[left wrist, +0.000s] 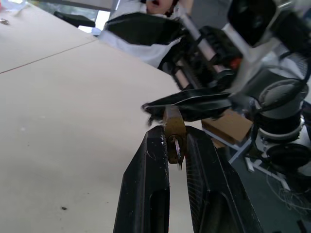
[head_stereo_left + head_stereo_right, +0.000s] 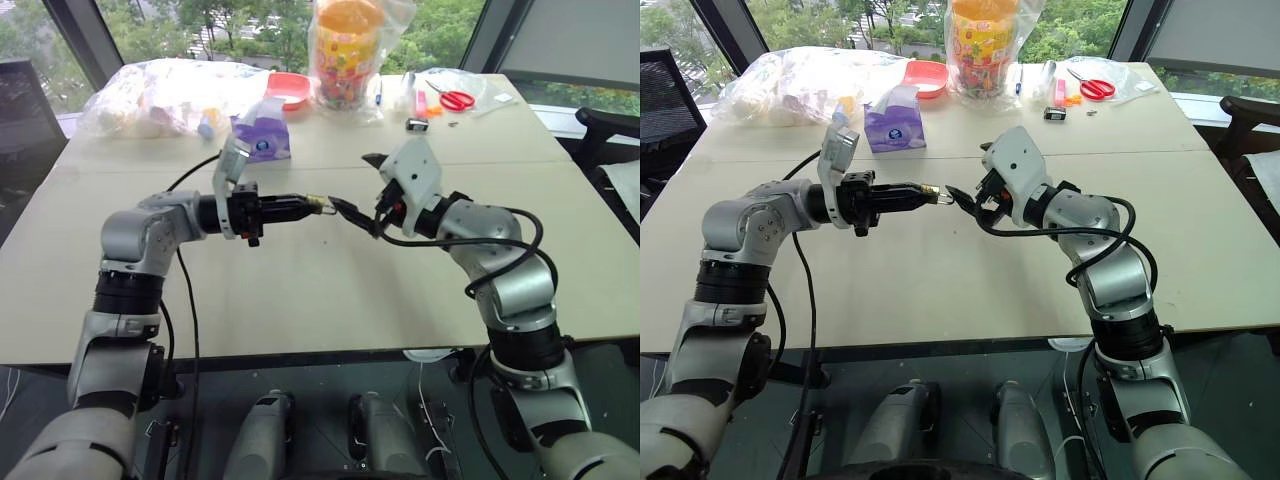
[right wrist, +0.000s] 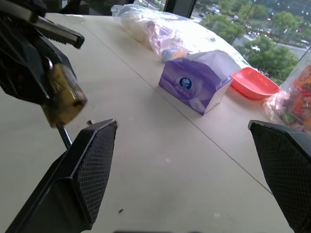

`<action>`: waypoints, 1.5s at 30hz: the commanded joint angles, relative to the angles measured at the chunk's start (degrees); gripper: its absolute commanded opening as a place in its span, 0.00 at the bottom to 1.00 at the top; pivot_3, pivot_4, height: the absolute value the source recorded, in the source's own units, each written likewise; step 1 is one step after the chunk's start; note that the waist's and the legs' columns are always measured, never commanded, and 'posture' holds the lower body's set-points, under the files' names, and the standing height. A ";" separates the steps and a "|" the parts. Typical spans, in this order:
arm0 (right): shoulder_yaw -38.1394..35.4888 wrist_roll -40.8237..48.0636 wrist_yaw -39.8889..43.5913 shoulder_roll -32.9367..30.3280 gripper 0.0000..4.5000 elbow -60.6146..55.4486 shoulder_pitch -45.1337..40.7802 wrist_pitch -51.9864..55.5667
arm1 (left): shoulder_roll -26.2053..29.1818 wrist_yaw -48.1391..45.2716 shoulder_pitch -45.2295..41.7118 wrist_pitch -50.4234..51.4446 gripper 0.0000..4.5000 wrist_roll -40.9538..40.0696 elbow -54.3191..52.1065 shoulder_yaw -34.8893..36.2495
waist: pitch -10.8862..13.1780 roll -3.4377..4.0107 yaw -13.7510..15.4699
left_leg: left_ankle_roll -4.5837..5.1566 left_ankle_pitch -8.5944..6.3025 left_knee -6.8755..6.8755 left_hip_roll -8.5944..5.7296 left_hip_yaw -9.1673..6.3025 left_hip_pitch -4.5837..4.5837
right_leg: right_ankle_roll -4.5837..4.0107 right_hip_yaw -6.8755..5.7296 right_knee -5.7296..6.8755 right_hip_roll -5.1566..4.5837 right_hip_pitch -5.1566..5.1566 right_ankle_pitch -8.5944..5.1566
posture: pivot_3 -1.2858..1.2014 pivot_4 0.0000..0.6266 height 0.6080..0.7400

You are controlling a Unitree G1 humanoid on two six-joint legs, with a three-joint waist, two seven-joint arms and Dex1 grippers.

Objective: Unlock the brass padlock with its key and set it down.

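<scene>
The brass padlock (image 2: 318, 203) is a tiny yellow-gold block, held level in the air above the table (image 2: 300, 290). My left gripper (image 2: 308, 205) is shut on it and points toward my right arm. In the left wrist view the padlock (image 1: 174, 130) sits pinched between the two black fingers (image 1: 146, 184). My right gripper (image 2: 352, 182) is open wide just beside the padlock, one fingertip close under it. In the right wrist view a thin metal piece (image 3: 64, 137) sticks out below the padlock (image 3: 63, 99). Whether that piece is the key or the shackle I cannot tell.
At the far side of the table lie a purple tissue box (image 2: 262, 138), a red bowl (image 2: 288, 90), clear plastic bags (image 2: 165, 95), a bagged colourful jar (image 2: 345, 50), red scissors (image 2: 457, 99) and a small black-and-white clip (image 2: 417, 124). A dark chair (image 2: 605, 125) stands at the right.
</scene>
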 commanded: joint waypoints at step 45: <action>-3.68 11.16 2.76 -22.37 1.00 -12.69 11.26 23.17 | -17.47 22.71 -15.26 -2.33 0.58 12.50 41.53 2.57 | 0.08 -0.16 1.46 | 0.03 -0.03 0.07 -0.01 0.01 -0.10 | 0.05 -0.08 -0.15 -0.08 0.02 0.00 | 0.52 0.24 1.00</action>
